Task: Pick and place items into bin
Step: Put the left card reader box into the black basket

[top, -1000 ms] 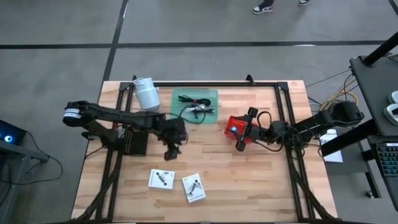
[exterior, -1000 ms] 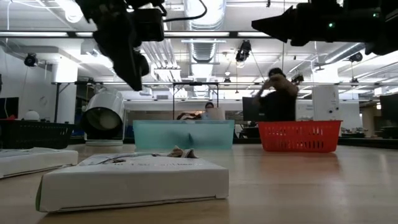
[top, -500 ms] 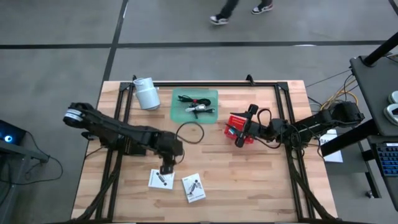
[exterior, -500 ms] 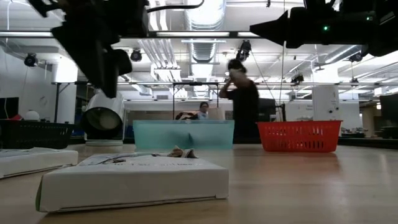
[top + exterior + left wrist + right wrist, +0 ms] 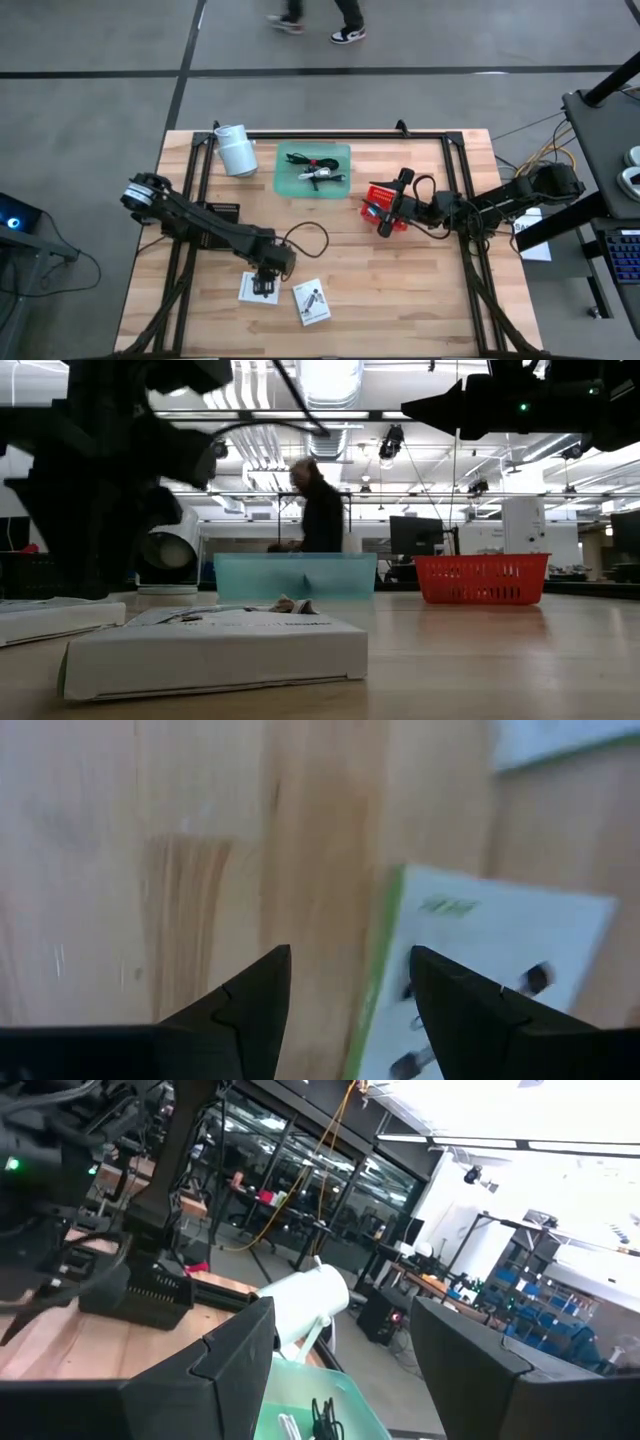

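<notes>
Two white printed cards lie flat near the table's near edge: the left card [image 5: 247,291] and the right card [image 5: 313,302]. My left gripper [image 5: 266,284] hangs open just over the left card; in its wrist view [image 5: 350,1010] the fingers straddle the card's green edge [image 5: 372,1000], with the second card [image 5: 560,740] beyond. The teal bin [image 5: 313,168] holds thin black cables and a small silver piece. My right gripper [image 5: 392,208] waits open over the red basket [image 5: 372,210]. The tiny cubes are not visible.
A white cylindrical roll [image 5: 235,150] lies left of the bin at the far edge. A black box [image 5: 222,211] sits beside my left arm. Bare wood lies between the cards and the red basket. A person [image 5: 322,515] walks in the room behind.
My left gripper has swung from the table's middle, near the bin, toward the near edge and come down over the left card. The person behind the table has walked across toward the left. My right arm has barely moved.
</notes>
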Robot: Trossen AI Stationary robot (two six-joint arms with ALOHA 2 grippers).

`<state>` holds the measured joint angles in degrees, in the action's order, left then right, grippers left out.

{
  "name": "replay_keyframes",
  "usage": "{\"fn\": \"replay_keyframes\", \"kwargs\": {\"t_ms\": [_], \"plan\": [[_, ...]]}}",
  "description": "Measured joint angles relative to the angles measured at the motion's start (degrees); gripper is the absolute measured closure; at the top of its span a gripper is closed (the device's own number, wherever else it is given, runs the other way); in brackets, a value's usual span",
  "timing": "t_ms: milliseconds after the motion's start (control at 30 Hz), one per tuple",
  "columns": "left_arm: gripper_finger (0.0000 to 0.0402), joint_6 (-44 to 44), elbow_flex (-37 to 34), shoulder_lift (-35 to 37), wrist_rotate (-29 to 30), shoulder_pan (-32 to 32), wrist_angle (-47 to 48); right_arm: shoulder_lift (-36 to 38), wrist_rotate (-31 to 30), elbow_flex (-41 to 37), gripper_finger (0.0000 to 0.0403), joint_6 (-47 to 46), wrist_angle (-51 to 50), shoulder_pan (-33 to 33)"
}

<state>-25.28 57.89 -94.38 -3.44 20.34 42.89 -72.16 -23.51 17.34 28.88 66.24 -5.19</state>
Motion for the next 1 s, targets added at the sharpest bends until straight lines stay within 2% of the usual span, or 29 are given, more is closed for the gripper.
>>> {"fn": "replay_keyframes", "kwargs": {"t_ms": [333,500,800,900,1000], "plan": [[0.0212,-1.4,0.2,-1.6,-3.5,0.0,1.2,0.0,0.0,0.0,0.0184,-0.3,0.0,0.0],[0.0212,-1.4,-0.2,-0.9,-3.2,0.1,1.2,0.0,0.0,0.0,0.0184,-0.3,0.0,0.0],[0.0213,-1.4,0.0,-5.4,-3.4,0.3,1.1,0.0,0.0,0.0,0.0184,0.0,0.0,0.0],[0.0225,-1.4,0.0,-6.1,-3.7,0.3,1.1,0.0,0.0,0.0,0.0184,0.1,0.0,0.0],[0.0259,-1.3,0.0,-5.8,-4.5,0.3,0.9,0.0,0.0,0.0,0.0184,0.2,-0.1,0.0]]}}
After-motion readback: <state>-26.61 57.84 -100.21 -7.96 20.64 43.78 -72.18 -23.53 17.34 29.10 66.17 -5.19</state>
